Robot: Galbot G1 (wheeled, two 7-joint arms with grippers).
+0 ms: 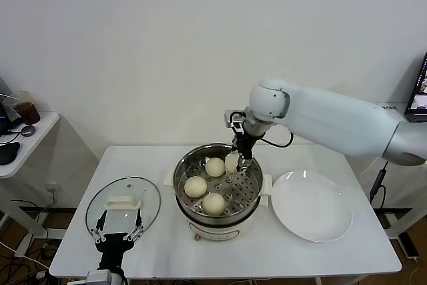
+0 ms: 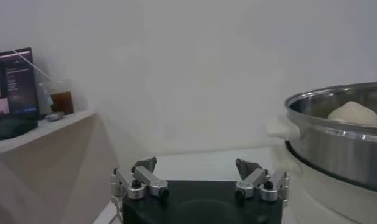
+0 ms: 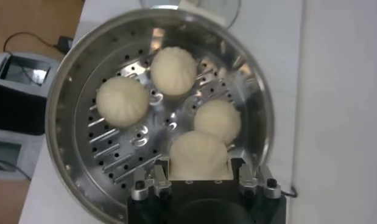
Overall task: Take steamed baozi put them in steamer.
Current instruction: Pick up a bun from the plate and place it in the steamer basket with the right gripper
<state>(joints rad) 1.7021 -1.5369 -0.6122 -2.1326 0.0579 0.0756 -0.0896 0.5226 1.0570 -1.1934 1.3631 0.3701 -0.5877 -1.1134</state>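
The steamer (image 1: 183, 168) is a shiny steel basket with a perforated floor, set in a cream pot base at mid-table. Three cream-white steamed baozi (image 1: 195, 186) lie on its floor, also seen in the right wrist view (image 3: 122, 100). My right gripper (image 1: 239, 158) reaches inside the rim at the back right, shut on another baozi (image 3: 198, 157) that fills the gap between its fingers. Whether that bun rests on the floor I cannot tell. My left gripper (image 2: 199, 167) is parked open near the table's front left, holding nothing.
A flat white plate (image 1: 311, 205) lies right of the steamer. A round glass lid (image 1: 123, 198) with a white handle lies at the front left, by the left gripper. A side shelf (image 1: 27, 131) with a cup stands off the table's left.
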